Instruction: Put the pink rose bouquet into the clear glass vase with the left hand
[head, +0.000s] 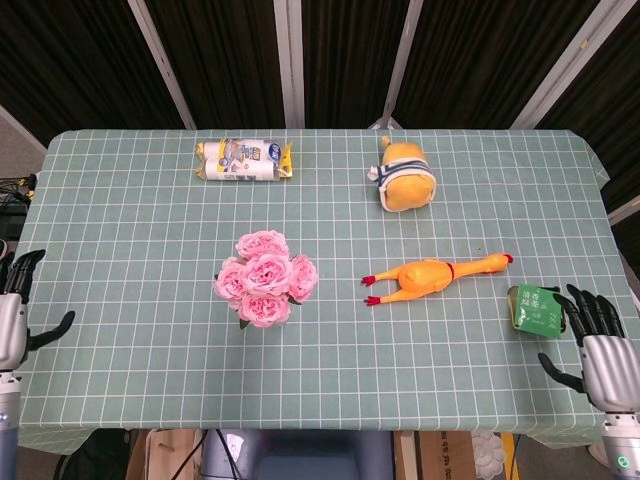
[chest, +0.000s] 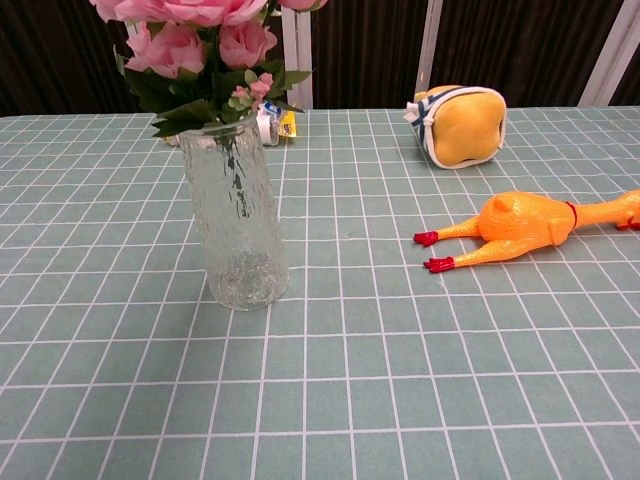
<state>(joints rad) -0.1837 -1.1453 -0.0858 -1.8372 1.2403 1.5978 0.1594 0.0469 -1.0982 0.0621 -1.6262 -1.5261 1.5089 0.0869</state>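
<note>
Standing: the pink rose bouquet (head: 265, 290) is seated upright in the clear glass vase (chest: 236, 228), stems inside, blooms above the rim, so the task is judged done.
Place: the vase is set near the table's (head: 120, 210) middle, left of the rubber chicken (head: 435, 276).
Left hand (head: 14, 315): kept at the near left edge, well apart from the flowers, fingers spread, nothing held.
Right hand (head: 598, 345): rested at the near right corner, fingers apart and empty, just beside a green packet (head: 537, 308).
Far side: a snack bag (head: 243, 160) and yellow plush (head: 405, 178) are left untouched.
</note>
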